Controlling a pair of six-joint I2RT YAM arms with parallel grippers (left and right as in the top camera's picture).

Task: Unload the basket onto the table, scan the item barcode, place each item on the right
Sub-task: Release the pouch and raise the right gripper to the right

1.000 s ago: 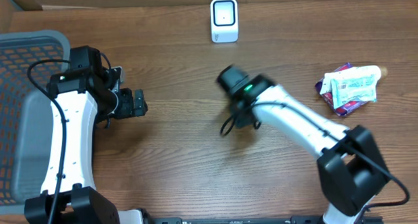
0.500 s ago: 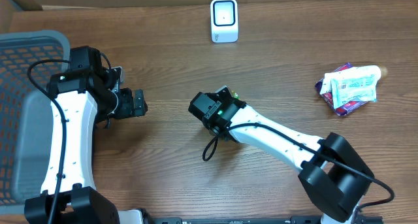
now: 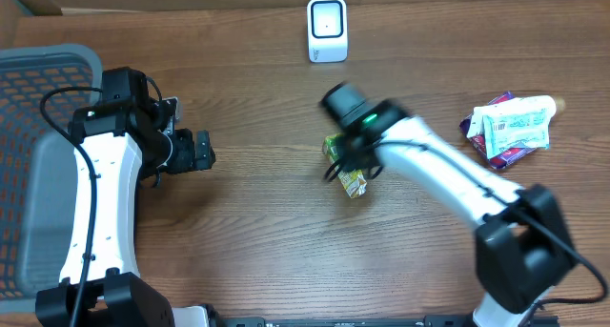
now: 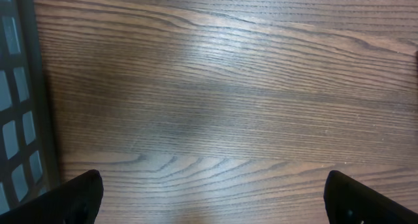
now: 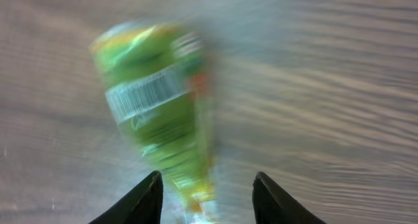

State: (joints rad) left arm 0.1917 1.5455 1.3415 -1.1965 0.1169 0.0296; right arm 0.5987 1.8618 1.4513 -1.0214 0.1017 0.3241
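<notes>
Pouch (image 5: 155, 129) looks light, soft, crinkly, prob slippery, so pinch its flat middle, barcode (image 5: 145, 93) clear; right claw (image 5: 206, 181) parted, holding nothing.

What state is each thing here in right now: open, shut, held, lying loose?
Left gripper: open, empty.
Right gripper: open, over the green packet.
Green packet: lying on table, barcode up, not gripped.
Scanner: upright, far edge.
Packet pile: heaped, untouched.
Basket: nothing visible inside.
</notes>
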